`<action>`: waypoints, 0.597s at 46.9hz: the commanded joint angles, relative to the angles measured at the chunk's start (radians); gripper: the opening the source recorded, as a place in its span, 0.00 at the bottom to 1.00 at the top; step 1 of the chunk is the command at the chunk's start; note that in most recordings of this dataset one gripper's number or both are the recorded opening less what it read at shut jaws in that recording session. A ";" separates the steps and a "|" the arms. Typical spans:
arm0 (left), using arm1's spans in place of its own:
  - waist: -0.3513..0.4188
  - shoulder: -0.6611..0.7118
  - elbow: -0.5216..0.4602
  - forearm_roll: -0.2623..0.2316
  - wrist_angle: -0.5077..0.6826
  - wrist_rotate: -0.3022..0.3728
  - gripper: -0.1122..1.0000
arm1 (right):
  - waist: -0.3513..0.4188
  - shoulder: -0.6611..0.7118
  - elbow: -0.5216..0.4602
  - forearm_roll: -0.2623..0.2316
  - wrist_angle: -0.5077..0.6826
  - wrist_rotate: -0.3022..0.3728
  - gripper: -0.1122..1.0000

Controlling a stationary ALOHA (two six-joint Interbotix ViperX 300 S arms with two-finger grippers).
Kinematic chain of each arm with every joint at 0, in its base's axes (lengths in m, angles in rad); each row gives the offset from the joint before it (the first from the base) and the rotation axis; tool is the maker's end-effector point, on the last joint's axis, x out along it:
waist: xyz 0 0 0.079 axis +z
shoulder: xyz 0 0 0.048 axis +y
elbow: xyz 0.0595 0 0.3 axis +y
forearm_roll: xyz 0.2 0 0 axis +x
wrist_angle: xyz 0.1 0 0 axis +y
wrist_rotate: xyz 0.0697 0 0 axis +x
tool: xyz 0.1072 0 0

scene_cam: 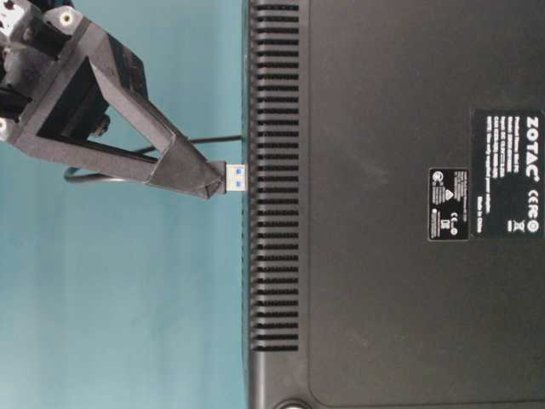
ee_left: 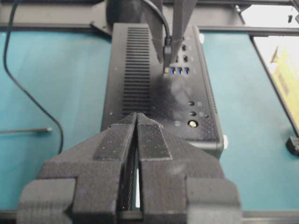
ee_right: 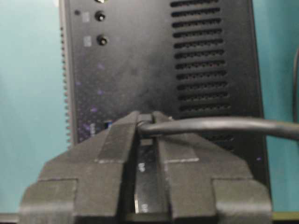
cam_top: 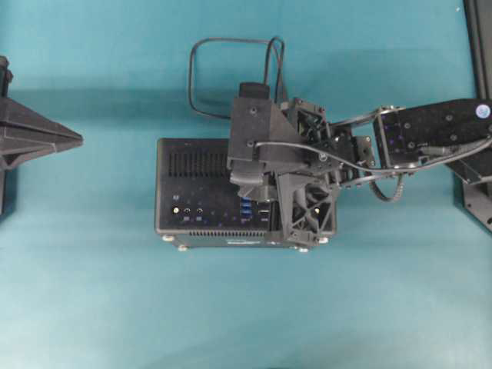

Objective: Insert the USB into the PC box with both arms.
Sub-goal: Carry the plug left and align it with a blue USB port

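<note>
the long thin black usb cable (cam_top: 201, 55) with its small black rectangular plug (scene_cam: 236, 176) looks light and limp along its length, so the loop lying on the teal table (cam_top: 92, 292) behind the box will trail and tug a little, while the plug itself is stiff and short; the sensible hold is on the plug body just behind the metal tip, which is where it is held. the right gripper (scene_cam: 209, 181), black with wedge-shaped pointed fingers, is clamped on that plug, cable running out between its fingers in the right wrist view. in the table-level view the blue-tongued metal tip sticks out past the fingertips and sits just beside the port face of the black rectangular mini pc box (scene_cam: 392, 256), touching or nearly so; i cannot tell whether it has entered a socket. the left wrist view puts the tip right by the row of blue ports (ee_left: 180, 71). the box seems heavy and rigid but could slide under a push. the left gripper (ee_left: 137, 122) has its fingers pressed together on nothing, near the box end, not touching it.
</note>
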 commanded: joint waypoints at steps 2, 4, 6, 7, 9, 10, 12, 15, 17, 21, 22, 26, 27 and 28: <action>0.000 0.005 -0.015 0.002 -0.011 0.000 0.10 | 0.012 0.000 -0.002 0.008 0.008 -0.003 0.20; 0.000 0.005 -0.015 0.002 -0.011 0.000 0.10 | 0.005 0.000 0.000 0.003 0.008 -0.002 0.20; 0.002 0.005 -0.015 0.003 -0.011 0.000 0.10 | 0.000 0.002 0.003 0.002 0.008 -0.003 0.20; 0.002 0.006 -0.015 0.003 -0.011 0.000 0.10 | -0.002 0.002 0.003 -0.002 0.008 -0.003 0.20; 0.000 0.005 -0.017 0.002 -0.011 0.000 0.10 | -0.009 0.002 0.006 -0.006 0.008 -0.003 0.20; 0.002 0.005 -0.017 0.002 -0.011 0.000 0.10 | -0.011 0.002 0.006 -0.008 0.008 -0.003 0.20; 0.002 0.005 -0.017 0.002 -0.011 0.000 0.10 | -0.014 0.002 0.008 -0.011 0.008 -0.005 0.20; 0.002 0.005 -0.017 0.002 -0.012 0.000 0.10 | -0.020 0.002 0.009 -0.014 0.005 -0.006 0.20; 0.000 0.005 -0.017 0.002 -0.011 0.000 0.10 | -0.023 0.000 0.011 -0.017 0.006 -0.006 0.20; 0.002 0.005 -0.015 0.002 -0.011 0.000 0.10 | -0.026 0.002 0.011 -0.018 0.005 -0.006 0.20; 0.000 0.005 -0.017 0.002 -0.011 0.000 0.10 | -0.026 0.002 0.011 -0.018 0.006 -0.006 0.20; 0.002 0.005 -0.015 0.002 -0.011 0.000 0.10 | -0.021 0.000 0.009 -0.018 0.008 -0.005 0.20; 0.002 0.005 -0.015 0.002 -0.011 0.000 0.10 | -0.018 0.002 0.009 -0.018 0.008 -0.005 0.20; 0.000 0.005 -0.015 0.002 -0.011 0.000 0.10 | -0.017 0.002 0.009 -0.018 0.006 -0.005 0.20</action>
